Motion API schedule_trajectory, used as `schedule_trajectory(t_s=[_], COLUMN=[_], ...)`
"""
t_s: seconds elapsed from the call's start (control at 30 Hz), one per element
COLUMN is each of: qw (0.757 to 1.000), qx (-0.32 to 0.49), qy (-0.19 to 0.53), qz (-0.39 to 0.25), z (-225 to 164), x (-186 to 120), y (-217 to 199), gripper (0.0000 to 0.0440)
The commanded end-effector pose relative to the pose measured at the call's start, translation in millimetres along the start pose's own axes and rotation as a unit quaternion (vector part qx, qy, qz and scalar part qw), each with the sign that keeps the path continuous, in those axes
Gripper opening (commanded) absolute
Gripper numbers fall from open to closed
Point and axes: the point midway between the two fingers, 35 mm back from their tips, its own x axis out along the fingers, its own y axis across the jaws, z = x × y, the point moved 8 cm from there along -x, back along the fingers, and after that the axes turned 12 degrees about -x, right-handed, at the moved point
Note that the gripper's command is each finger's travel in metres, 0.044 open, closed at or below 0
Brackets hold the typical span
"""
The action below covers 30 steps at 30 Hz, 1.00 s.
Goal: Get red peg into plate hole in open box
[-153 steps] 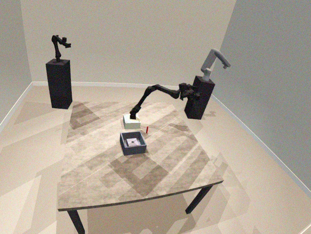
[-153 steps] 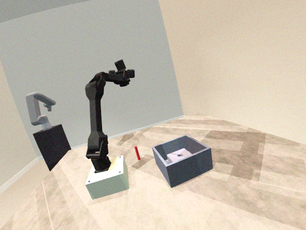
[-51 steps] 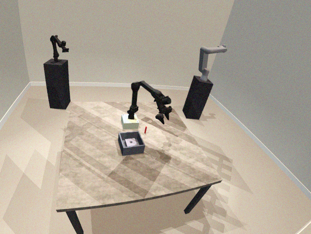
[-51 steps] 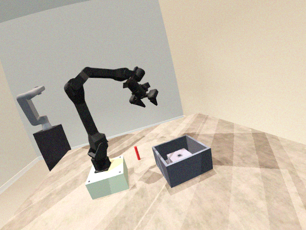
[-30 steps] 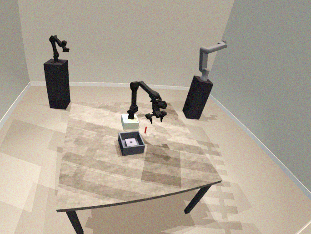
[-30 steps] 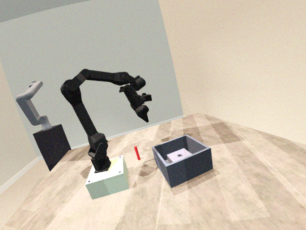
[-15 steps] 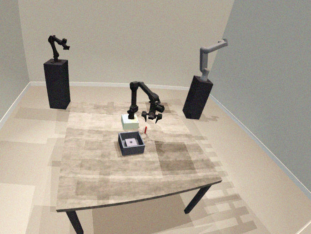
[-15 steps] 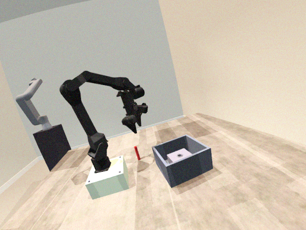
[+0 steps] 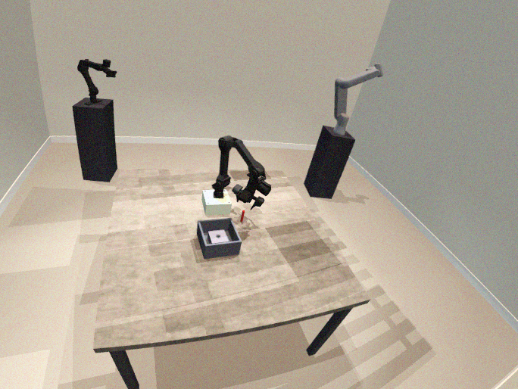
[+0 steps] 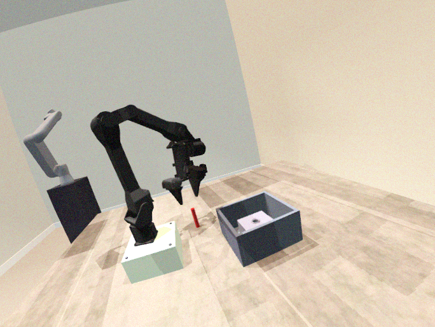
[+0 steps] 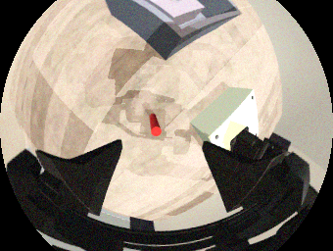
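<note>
The gripper (image 9: 250, 201) (image 10: 189, 200) (image 11: 163, 144) is wide and holds nothing; the peg (image 9: 242, 216) (image 10: 194, 217) (image 11: 155, 125) stands below it. Best centre the fingers over the peg, then descend straight before closing.

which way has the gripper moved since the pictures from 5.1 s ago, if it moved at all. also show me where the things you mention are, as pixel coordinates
Yes: in the exterior view the gripper (image 9: 247, 197) (image 10: 189, 199) (image 11: 163, 144) has come down, its fingertips now just above the red peg (image 9: 242, 216) (image 10: 194, 217) (image 11: 154, 125).
</note>
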Motion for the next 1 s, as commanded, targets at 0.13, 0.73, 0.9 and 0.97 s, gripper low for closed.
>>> schedule_trajectory(t_s=[0.13,0.73,0.9,0.97], qw=[0.999,0.999,0.999,0.998], qx=[0.028,0.046,0.051,0.053], qy=[0.001,-0.012,-0.005,-0.001], qz=[-0.015,-0.005,-0.02,-0.026], z=[-1.5,2.1,2.1,2.0], x=[26.1,94.7,106.8,109.0], y=[2.5,9.9,9.1,9.5], gripper=[0.044,0.0358,0.0226,0.0176])
